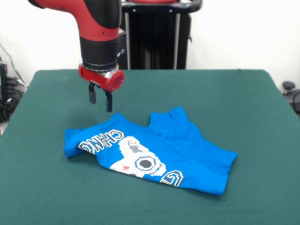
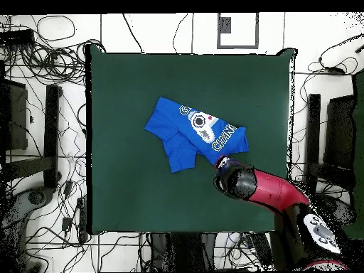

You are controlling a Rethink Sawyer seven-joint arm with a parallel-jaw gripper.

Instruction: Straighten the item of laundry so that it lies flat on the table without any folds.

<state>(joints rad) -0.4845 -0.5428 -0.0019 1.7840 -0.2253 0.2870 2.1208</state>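
White wall behind, green table [image 1: 243,108] filling most of front view; in overhead view table [image 2: 128,178] sits w/ tangled cables [image 2: 50,64] on pale floor round it. Blue T-shirt [image 1: 187,150] lies approx mid-table, crumpled, not flat: graphic side up, w/ white/black/grey pixel print and lettering running across the near part, plain blue fabric folded over the far part, a raised ridge near the collar area and one sleeve bunched up at the top. Overhead, shirt [image 2: 178,131] lies at a slant, printed end towards the arm, a plain blue flap sticking out on the opposite lower side. Red and black arm comes down w/ gripper [image 1: 101,97] hanging just above the cloth edge at the lettering end of the shirt, not touching it in front view. Two dark fingers [image 1: 92,95] point down spread fully open, nothing held. Overhead, gripper itself hidden under arm's wrist [image 2: 231,174], right beside shirt corner.
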